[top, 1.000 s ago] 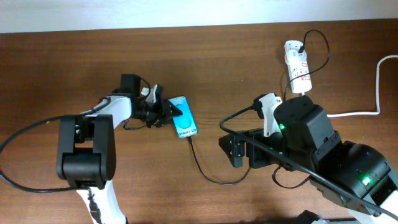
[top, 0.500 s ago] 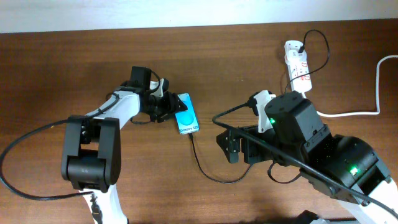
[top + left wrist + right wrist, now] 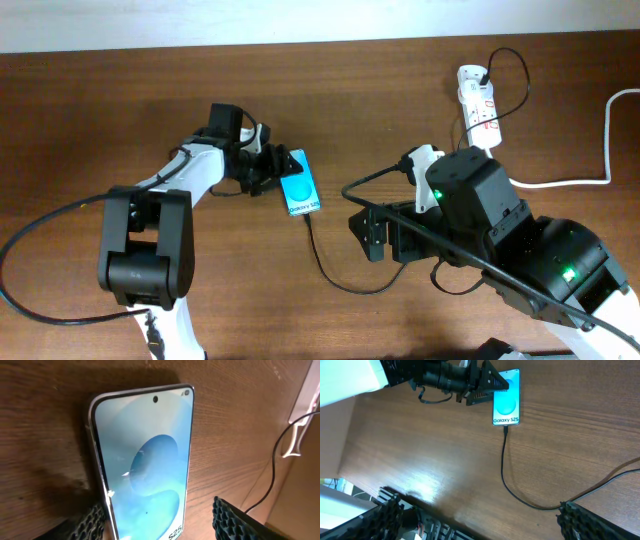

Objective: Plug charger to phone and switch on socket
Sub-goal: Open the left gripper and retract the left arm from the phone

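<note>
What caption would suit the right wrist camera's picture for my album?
Phone lying screen-up on a wooden table, charger cable running to its lower edge, the left arm beside its top.

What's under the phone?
Only the wooden table shows around the phone, which lies flat, screen up. The charger meets its bottom edge. Anything beneath its body is covered and can't be seen.

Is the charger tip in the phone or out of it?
In, it seems: the tip of the charger meets the middle of the bottom edge of the phone, with no gap visible.
</note>
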`<state>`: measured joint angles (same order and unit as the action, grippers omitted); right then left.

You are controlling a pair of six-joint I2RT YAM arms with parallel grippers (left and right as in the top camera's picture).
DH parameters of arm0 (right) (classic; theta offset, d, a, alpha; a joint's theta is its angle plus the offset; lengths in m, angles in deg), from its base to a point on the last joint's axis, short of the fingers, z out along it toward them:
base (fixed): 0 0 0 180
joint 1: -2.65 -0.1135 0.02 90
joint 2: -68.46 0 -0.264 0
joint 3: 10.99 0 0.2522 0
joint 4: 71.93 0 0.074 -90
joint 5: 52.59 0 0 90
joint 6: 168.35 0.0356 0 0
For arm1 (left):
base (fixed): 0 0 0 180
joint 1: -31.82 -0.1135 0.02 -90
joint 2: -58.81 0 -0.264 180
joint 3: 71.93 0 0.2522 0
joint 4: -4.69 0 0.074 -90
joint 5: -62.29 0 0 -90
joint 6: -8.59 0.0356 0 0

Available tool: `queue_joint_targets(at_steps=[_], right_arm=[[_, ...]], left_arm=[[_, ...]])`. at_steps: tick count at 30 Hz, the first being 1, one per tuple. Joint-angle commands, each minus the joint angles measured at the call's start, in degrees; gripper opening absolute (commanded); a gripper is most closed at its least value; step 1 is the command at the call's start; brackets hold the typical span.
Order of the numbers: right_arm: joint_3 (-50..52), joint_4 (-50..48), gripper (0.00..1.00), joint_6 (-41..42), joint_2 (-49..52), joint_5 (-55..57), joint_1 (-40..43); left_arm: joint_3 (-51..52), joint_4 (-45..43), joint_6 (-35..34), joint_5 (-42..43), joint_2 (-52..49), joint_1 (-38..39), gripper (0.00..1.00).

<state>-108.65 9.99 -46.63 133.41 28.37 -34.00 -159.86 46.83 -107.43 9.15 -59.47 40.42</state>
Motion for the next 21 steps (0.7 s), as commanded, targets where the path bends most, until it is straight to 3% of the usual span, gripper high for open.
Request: queue_joint_targets(at_steps=[1,6,11,15,21], right_arm=[[-0.4,0.0,0.98,0.3,0.1,1.0,0.0],[-0.4,-0.1,0.98,0.3,0.1,1.0,0.0],[-0.4,0.0,0.98,0.3,0.1,5.4,0.0],[-0.4,0.0,0.98,0.3,0.1,8.7,0.0],[-0.4,0.0,0.99,0.3,0.1,10.8,0.0]], left_arm=[[0.6,2.6,-0.5,-7.8,-2.6,-0.5,0.74],[0.0,7.9,-0.5,-8.8,-2.6,-0.5,0.78],[-7.8,23.5,2.0,-10.2,-1.3,-0.5,0.81],[-8.6,33.9,3.5,-20.7,11.1,-0.4,0.82],[-8.5,46.3,3.8,-32.2,45.2,-0.4,0.82]])
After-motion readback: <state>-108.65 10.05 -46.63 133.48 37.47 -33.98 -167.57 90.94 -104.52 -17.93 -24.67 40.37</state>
